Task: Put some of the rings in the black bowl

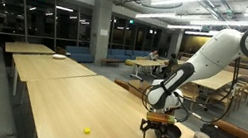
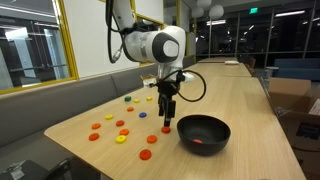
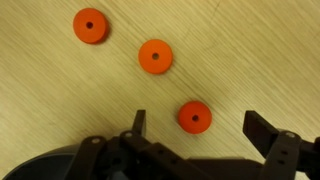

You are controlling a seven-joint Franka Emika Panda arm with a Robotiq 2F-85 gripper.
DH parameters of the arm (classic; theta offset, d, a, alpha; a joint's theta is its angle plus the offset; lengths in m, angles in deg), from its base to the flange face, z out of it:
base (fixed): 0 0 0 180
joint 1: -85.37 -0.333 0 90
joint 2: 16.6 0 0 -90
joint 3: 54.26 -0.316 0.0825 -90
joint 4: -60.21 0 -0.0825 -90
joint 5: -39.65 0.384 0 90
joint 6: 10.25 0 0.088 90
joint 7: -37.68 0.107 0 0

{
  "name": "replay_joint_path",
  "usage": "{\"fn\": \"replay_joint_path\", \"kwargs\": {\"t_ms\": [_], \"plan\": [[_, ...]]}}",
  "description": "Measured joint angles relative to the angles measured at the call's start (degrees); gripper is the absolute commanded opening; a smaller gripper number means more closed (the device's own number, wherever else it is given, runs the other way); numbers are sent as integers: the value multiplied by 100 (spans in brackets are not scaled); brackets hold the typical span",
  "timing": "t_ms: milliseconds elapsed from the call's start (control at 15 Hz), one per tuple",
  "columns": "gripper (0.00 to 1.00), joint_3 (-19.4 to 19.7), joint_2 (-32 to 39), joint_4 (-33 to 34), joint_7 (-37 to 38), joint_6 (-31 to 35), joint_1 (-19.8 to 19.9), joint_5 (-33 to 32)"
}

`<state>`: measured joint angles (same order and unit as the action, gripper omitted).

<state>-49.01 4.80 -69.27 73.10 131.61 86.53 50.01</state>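
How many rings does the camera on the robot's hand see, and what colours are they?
Orange rings: 3
Total in the wrist view: 3

Three orange rings point(image 3: 155, 56) on the pale wood-grain table point(image 3: 260, 50), plus a glossy black bowl point(image 2: 216, 127), red spot point(image 2: 205, 143) at 6 o'clock.
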Motion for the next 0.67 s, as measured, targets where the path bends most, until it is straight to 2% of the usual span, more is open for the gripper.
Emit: {"fn": "replay_joint_path", "kwargs": {"t_ms": [267, 667], "plan": [[100, 115, 163, 18, 161, 185, -163, -164], [100, 110, 404, 24, 182, 847, -297, -158]]}}
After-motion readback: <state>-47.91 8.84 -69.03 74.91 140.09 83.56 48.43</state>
